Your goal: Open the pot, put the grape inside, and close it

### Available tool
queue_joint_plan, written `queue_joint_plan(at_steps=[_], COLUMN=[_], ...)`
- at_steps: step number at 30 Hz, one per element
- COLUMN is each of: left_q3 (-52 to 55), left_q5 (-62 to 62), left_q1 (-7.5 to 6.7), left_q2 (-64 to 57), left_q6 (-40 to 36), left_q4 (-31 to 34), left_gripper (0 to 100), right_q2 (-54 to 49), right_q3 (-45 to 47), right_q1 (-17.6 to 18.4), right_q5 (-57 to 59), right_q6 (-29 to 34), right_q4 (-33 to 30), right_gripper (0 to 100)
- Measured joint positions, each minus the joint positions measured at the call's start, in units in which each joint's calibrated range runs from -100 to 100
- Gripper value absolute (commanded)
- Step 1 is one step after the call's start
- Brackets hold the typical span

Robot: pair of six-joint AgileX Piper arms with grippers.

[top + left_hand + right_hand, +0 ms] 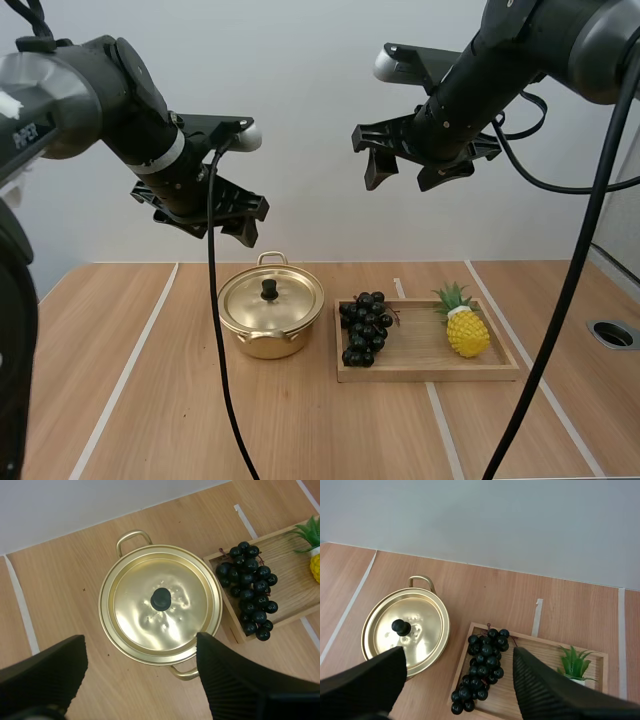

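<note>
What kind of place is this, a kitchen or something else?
Probably a robot test bench, not a kitchen: a light wooden table marked with white tape lines, and a shiny gold lidded metal pot beside a shallow wooden tray holding a bunch of dark grapes and a small yellow pineapple.

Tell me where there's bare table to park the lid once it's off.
Widest bare table lies left of the pot, and along the front edge before pot and wooden tray. Tight: the gap between pot and tray, and the tray's strip between grapes and pineapple.
</note>
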Motion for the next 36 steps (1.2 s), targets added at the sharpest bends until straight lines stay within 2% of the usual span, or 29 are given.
queue_joint_plan(at_steps=[8,17,22,36], left_q3=[0.3,0.3,0.3,0.4], left_q5=[-2.0,-6.9,-12.4,-18.1], left_q1=[-0.07,-3.53,-4.92,-5.13], left_q2=[6.0,11.1,13.2,18.4], left_q6=[1.0,2.4,2.5,3.9], left_q4=[-4.1,-5.2,-3.1,-1.4], left_gripper=[100,100,100,100], right_q2=[0.0,0.0,0.0,0.0], right_q3=[0.0,0.0,0.0,0.0], right_q1=[0.0,0.0,0.0,0.0], right_q5=[0.0,0.0,0.0,0.0], right_q6=[0.0,0.0,0.0,0.0], right_q4=[0.0,0.0,0.0,0.0], right_gripper=[100,100,100,100])
